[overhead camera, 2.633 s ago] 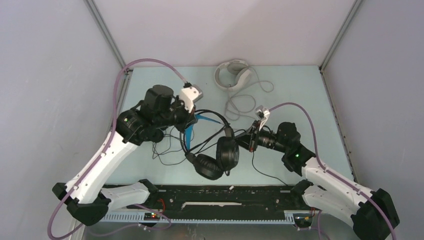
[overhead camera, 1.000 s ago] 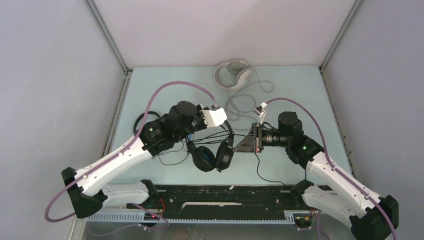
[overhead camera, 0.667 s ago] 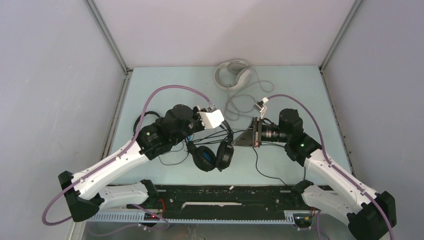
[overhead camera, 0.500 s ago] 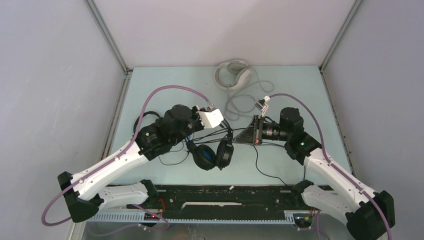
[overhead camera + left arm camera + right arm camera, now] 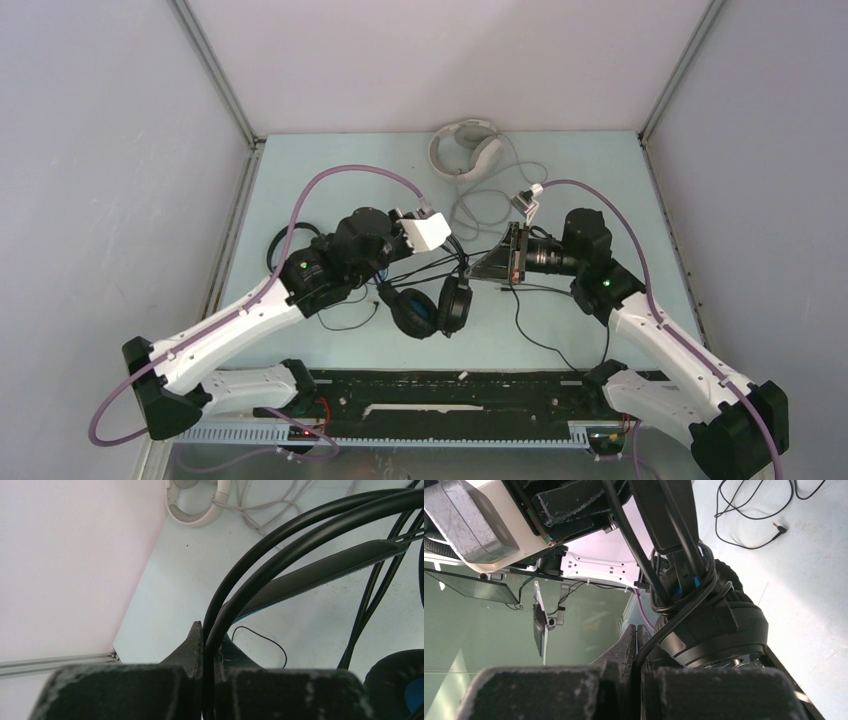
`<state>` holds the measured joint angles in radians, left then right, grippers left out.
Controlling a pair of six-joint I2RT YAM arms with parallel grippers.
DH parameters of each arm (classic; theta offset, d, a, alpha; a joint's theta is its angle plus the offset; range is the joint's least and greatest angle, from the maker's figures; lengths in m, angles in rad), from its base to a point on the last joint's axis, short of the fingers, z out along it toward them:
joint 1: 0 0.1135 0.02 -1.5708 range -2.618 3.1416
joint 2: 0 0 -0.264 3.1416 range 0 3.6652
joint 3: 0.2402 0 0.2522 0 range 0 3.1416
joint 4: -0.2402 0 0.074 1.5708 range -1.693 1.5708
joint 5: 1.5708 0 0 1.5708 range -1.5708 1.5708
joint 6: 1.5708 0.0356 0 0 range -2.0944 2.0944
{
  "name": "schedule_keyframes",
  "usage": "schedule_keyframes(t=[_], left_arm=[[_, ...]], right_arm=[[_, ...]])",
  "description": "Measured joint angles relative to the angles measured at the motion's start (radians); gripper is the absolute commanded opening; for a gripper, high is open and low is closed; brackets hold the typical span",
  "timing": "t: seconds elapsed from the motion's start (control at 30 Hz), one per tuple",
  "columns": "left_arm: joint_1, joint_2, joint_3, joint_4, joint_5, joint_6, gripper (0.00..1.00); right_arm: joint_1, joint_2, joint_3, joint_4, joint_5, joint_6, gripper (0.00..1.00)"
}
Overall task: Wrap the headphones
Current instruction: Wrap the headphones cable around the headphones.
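Black headphones (image 5: 432, 305) are held by both claws. The left claw (image 5: 209, 641) is clamped on their thin hoop (image 5: 310, 532) above the blue-lined band (image 5: 320, 572). The right claw (image 5: 638, 636) is pinched shut on their cord (image 5: 659, 630), which loops round a padded cup's stem. They hang over the middle of the table (image 5: 600, 170), with white headphones (image 5: 465, 148) at its far edge.

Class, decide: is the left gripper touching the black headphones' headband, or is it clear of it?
Touching. In the left wrist view the headband's black hoop runs straight down between the left gripper's closed fingers.
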<state>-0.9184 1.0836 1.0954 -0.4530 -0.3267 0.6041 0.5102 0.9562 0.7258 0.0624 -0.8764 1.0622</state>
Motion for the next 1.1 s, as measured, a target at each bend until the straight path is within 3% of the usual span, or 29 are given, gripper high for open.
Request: schedule_keyframes(t=[0.47,0.83,1.1], left_arm=[[0.0,0.126,0.182,-0.174,-0.173,-0.276,0.0],[0.0,0.249,0.378,-0.389,-0.327,-0.782,0.0],[0.027,0.257,0.42,-0.441,-0.351,-1.059,0.0]], right_arm=[[0.077,0.045,0.079,0.05,0.034,0.036,0.1],[0.21,0.117,0.212,-0.025,0.217,-0.077,0.1],[0.319,0.108,0.219,-0.148,0.413,-0.276,0.1]])
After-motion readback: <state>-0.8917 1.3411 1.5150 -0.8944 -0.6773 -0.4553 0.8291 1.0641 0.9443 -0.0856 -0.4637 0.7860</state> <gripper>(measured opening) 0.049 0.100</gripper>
